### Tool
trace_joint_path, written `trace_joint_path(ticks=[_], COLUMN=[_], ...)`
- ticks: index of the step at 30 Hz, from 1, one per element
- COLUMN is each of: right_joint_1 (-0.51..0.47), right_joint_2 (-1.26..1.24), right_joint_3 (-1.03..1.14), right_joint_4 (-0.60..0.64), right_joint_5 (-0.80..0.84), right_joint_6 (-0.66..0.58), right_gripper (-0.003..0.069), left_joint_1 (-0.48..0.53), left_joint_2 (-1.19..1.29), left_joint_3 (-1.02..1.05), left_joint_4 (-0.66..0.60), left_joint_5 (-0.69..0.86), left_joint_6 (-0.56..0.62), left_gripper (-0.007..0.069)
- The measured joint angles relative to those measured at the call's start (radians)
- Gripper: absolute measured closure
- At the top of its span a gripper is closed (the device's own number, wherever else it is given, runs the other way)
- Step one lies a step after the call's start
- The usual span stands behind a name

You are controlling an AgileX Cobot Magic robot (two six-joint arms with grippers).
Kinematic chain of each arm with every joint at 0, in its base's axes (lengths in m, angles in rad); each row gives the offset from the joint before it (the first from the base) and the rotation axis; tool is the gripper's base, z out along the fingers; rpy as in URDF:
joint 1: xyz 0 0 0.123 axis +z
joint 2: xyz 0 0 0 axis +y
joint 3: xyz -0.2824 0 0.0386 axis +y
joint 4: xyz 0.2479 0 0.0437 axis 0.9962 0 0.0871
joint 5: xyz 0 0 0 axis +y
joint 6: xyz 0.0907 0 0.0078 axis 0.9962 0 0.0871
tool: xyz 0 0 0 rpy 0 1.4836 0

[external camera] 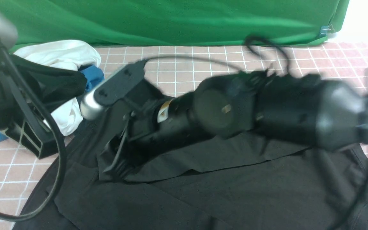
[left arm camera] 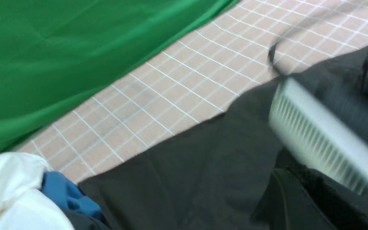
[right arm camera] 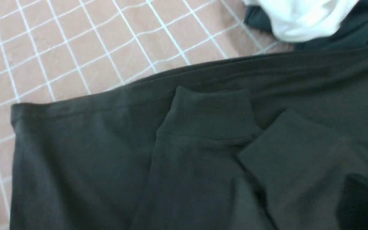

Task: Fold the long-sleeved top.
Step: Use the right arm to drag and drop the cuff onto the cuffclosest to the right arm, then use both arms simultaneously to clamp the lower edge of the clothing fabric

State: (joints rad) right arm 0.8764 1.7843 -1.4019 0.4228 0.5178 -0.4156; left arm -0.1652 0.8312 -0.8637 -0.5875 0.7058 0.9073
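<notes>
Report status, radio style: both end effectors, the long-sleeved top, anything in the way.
Right end effector above the long-sleeved top, blurred, state unclear; left end effector aside, unclear. Top spread out, both cuffs folded in. White garment alongside, not blocking.

No word, brand or number can be read in any of the three views. The one sign is a small sticker (external camera: 164, 113) on the right arm (external camera: 267, 105). It sits on the dark wrist section, at about nine o'clock from the arm's big round joint cover (external camera: 217, 110) in the front view. It shows what looks like a yellow-orange warning triangle on a pale ground; motion blur hides whatever symbol or lettering it carries
</notes>
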Motion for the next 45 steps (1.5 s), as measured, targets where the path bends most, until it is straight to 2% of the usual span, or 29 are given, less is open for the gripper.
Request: trace_joint_path(ticks=[4,7,12,16,18,23,27,32,37,40,43,44,45], right_joint_1=[-0.04,-0.055,-0.055,-0.039,-0.03,-0.027,-0.027,-0.027,-0.027,-0.027,-0.027,-0.027,-0.027], right_joint_2=[-0.081,-0.122,-0.167,-0.22,-0.278,-0.422,-0.551,-0.657,-0.736,-0.757,-0.758,-0.758,-0.759], right_joint_3=[0.0,0.0,0.007,0.069,0.147,0.308,0.419,0.514,0.618,0.662,0.686,0.687,0.692], right_joint_4=[-0.139,-0.234,-0.381,-0.457,-0.485,-0.498,-0.501,-0.502,-0.504,-0.506,-0.508,-0.508,-0.508], right_joint_5=[0.12,0.217,0.408,0.457,0.465,0.461,0.409,0.322,0.29,0.289,0.289,0.288,0.288], right_joint_6=[0.102,0.186,0.273,0.319,0.342,0.352,0.399,0.416,0.428,0.428,0.428,0.428,0.428], right_gripper=[0.0529,0.0576,0.0583,0.058,0.0578,0.0572,0.0566,0.0565,0.0565,0.056,0.0555,0.0555,0.0552], left_joint_1=[0.0,0.0,-0.002,-0.03,-0.073,-0.168,-0.235,-0.291,-0.323,-0.323,-0.323,-0.323,-0.323], left_joint_2=[0.0,0.0,0.0,0.001,0.017,0.081,0.145,0.216,0.297,0.321,0.331,0.332,0.332], left_joint_3=[0.0,0.008,0.076,0.11,0.115,0.115,0.115,0.115,0.116,0.148,0.237,0.243,0.286], left_joint_4=[-0.002,-0.002,0.031,0.067,0.109,0.216,0.303,0.355,0.378,0.412,0.467,0.472,0.509], left_joint_5=[0.063,0.093,0.098,0.117,0.194,0.329,0.339,0.34,0.378,0.379,0.385,0.385,0.392], left_joint_6=[0.0,0.0,0.024,0.053,0.059,0.115,0.182,0.203,0.192,0.175,0.151,0.149,0.136], left_gripper=[0.0606,0.0606,0.0606,0.0606,0.0606,0.0606,0.0606,0.0595,0.0523,0.0444,0.0334,0.0327,0.0278])
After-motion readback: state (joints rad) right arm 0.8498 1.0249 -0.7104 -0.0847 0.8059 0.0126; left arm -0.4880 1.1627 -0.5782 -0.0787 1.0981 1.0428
